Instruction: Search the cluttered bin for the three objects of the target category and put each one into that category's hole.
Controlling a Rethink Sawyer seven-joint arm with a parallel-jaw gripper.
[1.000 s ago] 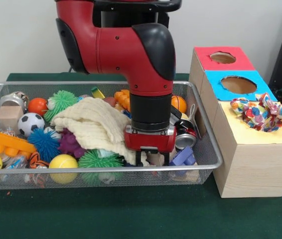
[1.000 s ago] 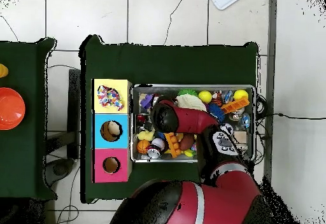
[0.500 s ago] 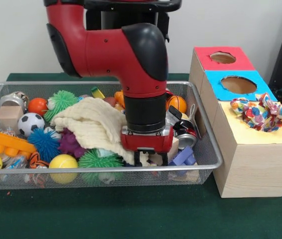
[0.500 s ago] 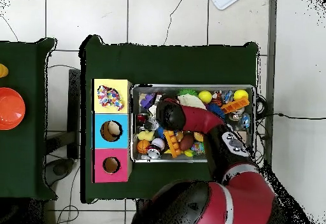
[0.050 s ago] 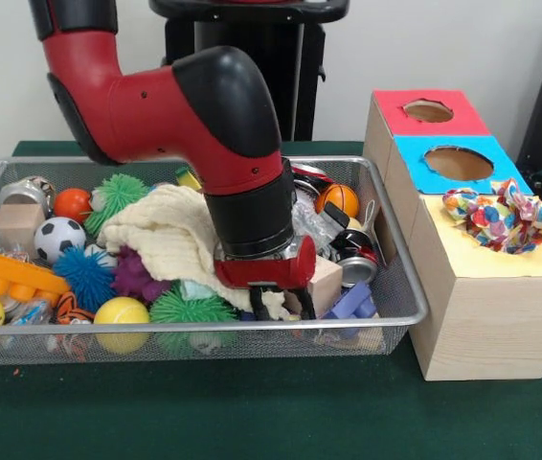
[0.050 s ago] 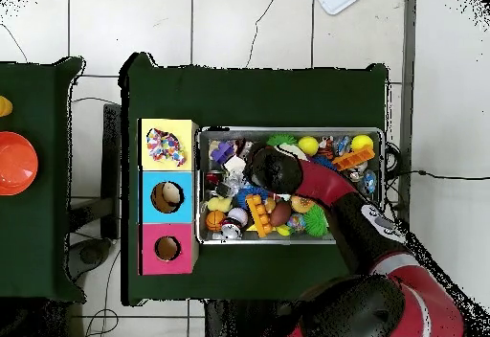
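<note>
Green cloth covers the table (image 5: 252,422), and a wire mesh bin (image 5: 415,307) crowded with toys sits on it beneath a plain pale wall. At the left end of the bin lie an orange toothed block (image 5: 8,273), a small soccer ball (image 5: 58,238), a blue spiky ball (image 5: 87,276) and two yellow balls, one of them (image 5: 121,312) against the near rim. Toward the middle, a cream cloth (image 5: 170,235) is draped over the pile, with a green spiky ball (image 5: 190,309) at its near edge. The gripper (image 5: 281,305) is down in the clutter at the cloth's right edge, beside a wooden block (image 5: 324,283); its two dark fingers stand wide open with a pale scrap of cloth between them, though they do not pinch it. Right of it are a purple block (image 5: 352,302), crushed cans (image 5: 355,264) and a small basketball (image 5: 340,199). Further right stands the wooden box (image 5: 486,326) with red, blue and yellow tops; a patterned cloth bundle (image 5: 501,218) rests on the yellow section.

Which category is the target cannot be read from the scene. If cloth is being sought, lifting could drag neighbouring toys over the rim, or the thin fold could slip free. No writing or brand is legible anywhere.
</note>
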